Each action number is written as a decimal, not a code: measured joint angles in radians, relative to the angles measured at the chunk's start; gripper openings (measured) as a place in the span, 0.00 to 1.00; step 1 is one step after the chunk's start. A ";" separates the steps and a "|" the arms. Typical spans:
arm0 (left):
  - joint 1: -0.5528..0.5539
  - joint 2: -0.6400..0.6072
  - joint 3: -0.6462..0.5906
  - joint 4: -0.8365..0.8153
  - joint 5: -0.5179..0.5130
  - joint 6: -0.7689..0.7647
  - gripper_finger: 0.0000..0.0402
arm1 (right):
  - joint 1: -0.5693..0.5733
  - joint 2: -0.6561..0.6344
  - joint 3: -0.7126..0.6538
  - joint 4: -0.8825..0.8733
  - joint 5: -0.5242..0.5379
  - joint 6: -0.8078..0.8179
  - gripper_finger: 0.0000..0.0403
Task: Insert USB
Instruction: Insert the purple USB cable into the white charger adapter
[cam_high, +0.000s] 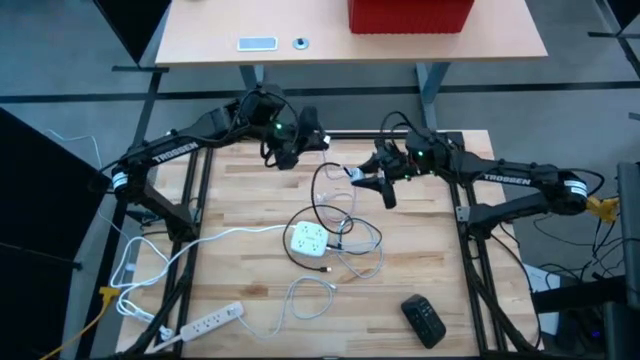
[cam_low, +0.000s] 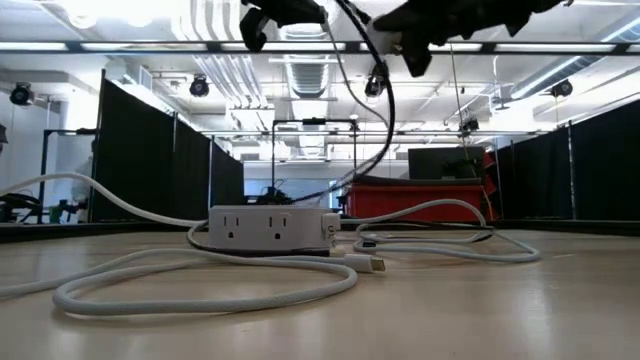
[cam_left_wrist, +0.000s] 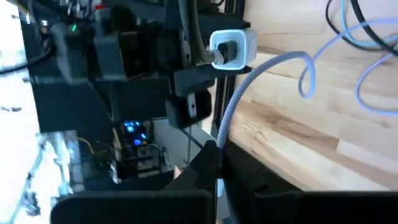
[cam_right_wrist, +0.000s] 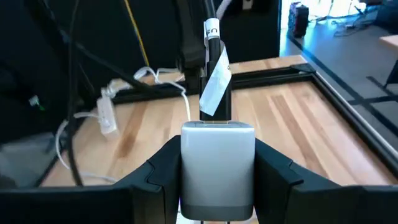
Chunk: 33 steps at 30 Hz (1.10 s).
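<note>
Surface: light butcher-block wooden table (cam_high: 250, 200), its planks running left to right, with a dark metal frame along its edges.
Centre: white square multi-outlet power cube (cam_high: 307, 239), lying flat, sockets up.
Around the cube: thin white and grey cables (cam_high: 345, 225) in loose loops, some crossing each other.
Near-left corner: white elongated power strip (cam_high: 212, 322), lying slantwise, its white cord (cam_high: 180, 252) curving toward the cube.
Near-right corner: black rectangular remote-like device (cam_high: 424, 321), well apart from the cables.

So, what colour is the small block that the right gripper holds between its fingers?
White. The small square charger block shows best in the right wrist view, clamped in the right gripper.
</note>
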 joint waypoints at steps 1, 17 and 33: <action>-0.005 -0.002 0.000 0.000 0.000 0.027 0.00 | -0.001 0.012 0.030 -0.033 0.001 -0.026 0.31; -0.119 -0.007 0.000 -0.039 0.001 0.109 0.00 | -0.010 0.280 0.560 -0.738 0.078 -0.509 0.31; -0.149 -0.005 0.000 -0.049 -0.014 -0.015 0.00 | 0.042 0.296 0.610 -0.893 0.166 -0.626 0.31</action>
